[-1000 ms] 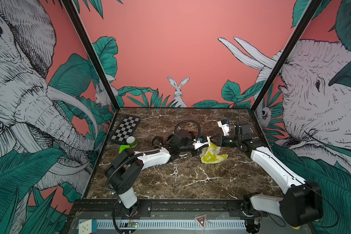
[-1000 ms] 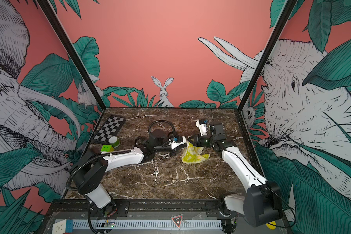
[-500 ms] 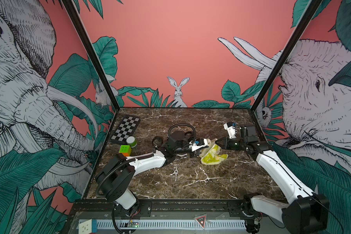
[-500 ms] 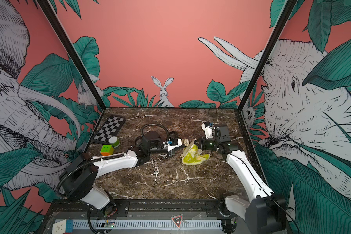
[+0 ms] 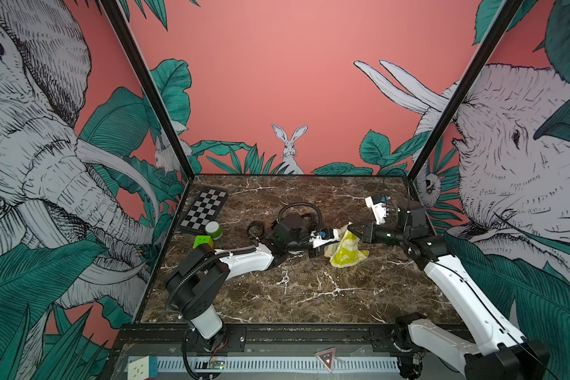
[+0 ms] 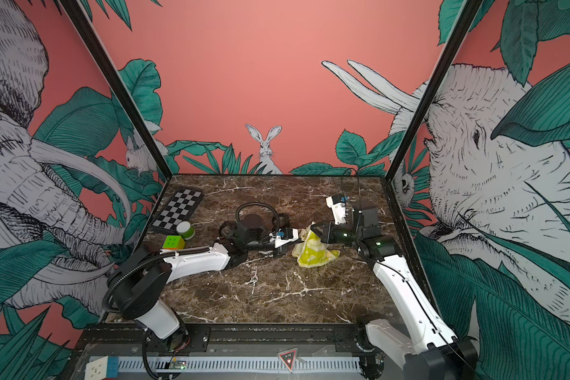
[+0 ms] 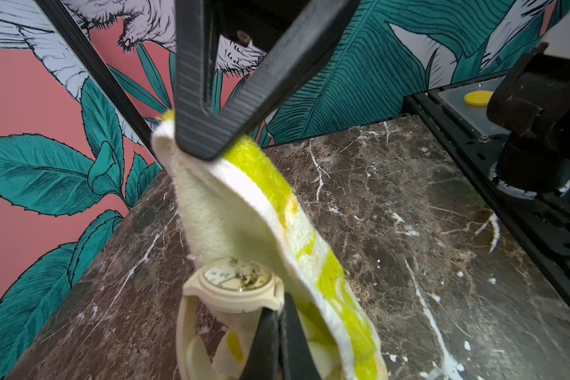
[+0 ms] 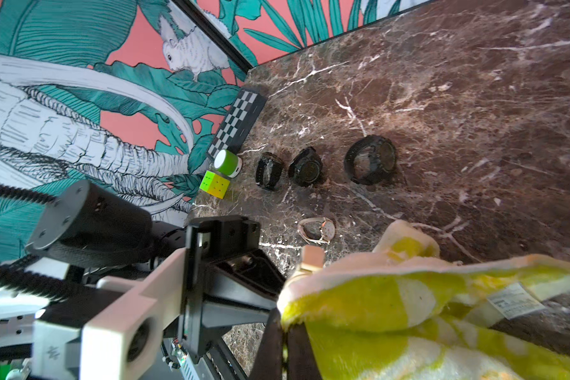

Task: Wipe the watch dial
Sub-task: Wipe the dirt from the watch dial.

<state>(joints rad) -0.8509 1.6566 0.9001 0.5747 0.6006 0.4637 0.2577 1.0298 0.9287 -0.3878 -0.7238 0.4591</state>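
watch was the cream one, over the middle of the table between the two arms. it looked lifted clear of the table, couldn't confirm the gap. left gripper was clenched on the case edge by the lug, dial tilted up toward the cloth, strap hanging loose below

risks as i saw them:
- narrow pinch on one side of the case, so a sideways push from the wipe could pivot the watch or pop it out
- right gripper was clamped on one corner of the cloth only, the rest hung limp. the fold touched the dial's far rim and draped past it, so a stroke could slide off with no real pressure on the glass
- dark gritty flecks sat on the glass, and dragging them under load could scratch it
- right gripper was close above the case with the left one just under it, so an overshoot could mean gripper-on-watch or gripper-on-gripper contact
- in both top views the cloth's tail lay on the table, where it could snag and tug the pinched corner free

look: round pale face, thin hands, cream bezel, crud mostly across one half, not clean yet

further out: three black watches and a pale watch lay on the table well apart, then cube, cylinder and checkerboard by the left wall, none in the way
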